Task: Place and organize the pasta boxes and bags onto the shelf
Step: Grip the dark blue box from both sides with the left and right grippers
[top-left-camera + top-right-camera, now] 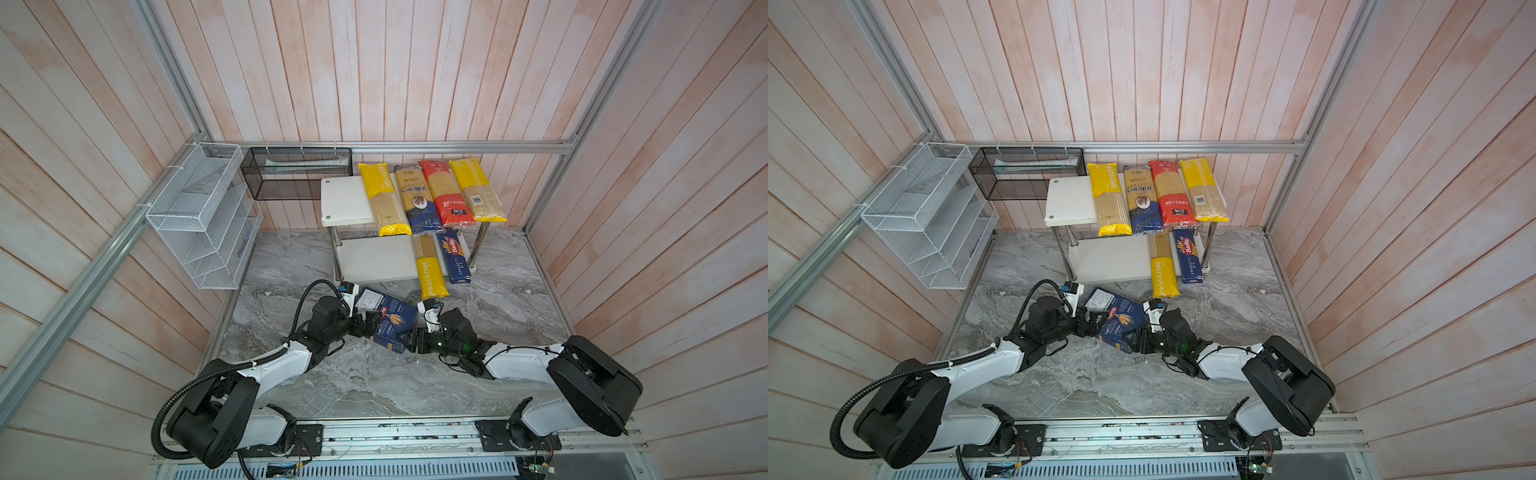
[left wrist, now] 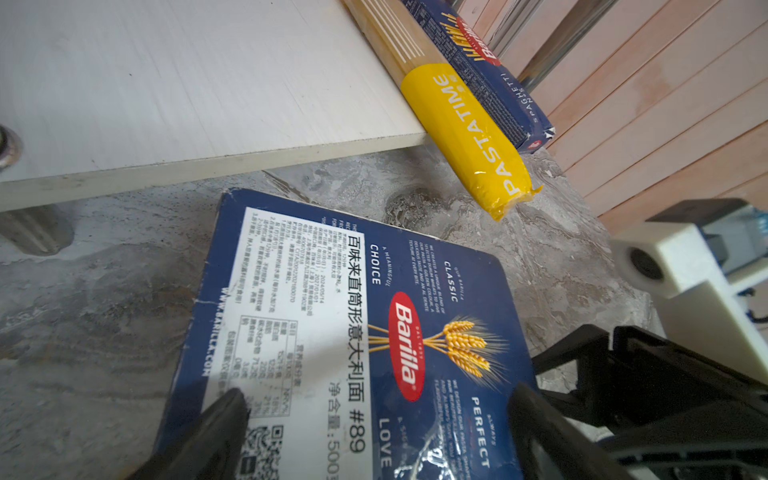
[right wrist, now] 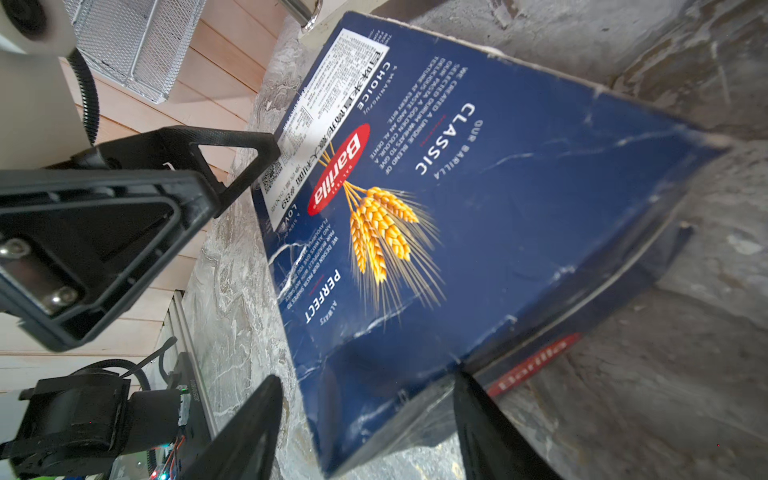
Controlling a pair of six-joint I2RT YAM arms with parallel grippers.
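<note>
While the wide blue box (image 1: 387, 319) lies tilted, low over the grey table (image 1: 374, 386) between the two claws, the left claw (image 2: 378, 395) has its fingers spread apart over the labelled end of the box's face, not clamped across it. The right claw (image 3: 363, 378) straddles the opposite corner with fingers apart, and whether they pinch it cannot be told. Just past the right claw's tips, a yellow bag (image 1: 430, 270) and a narrow blue box (image 1: 455, 257) lie side by side on the lower board (image 1: 374, 257) of the shelf (image 1: 345, 199), their ends overhanging toward the claws. Farther ahead of both claws, the top board carries a second yellow bag (image 1: 384, 199), a gold-and-blue bag (image 1: 417, 199), a red bag (image 1: 446, 195) and a third yellow bag (image 1: 478, 191) in a row.
</note>
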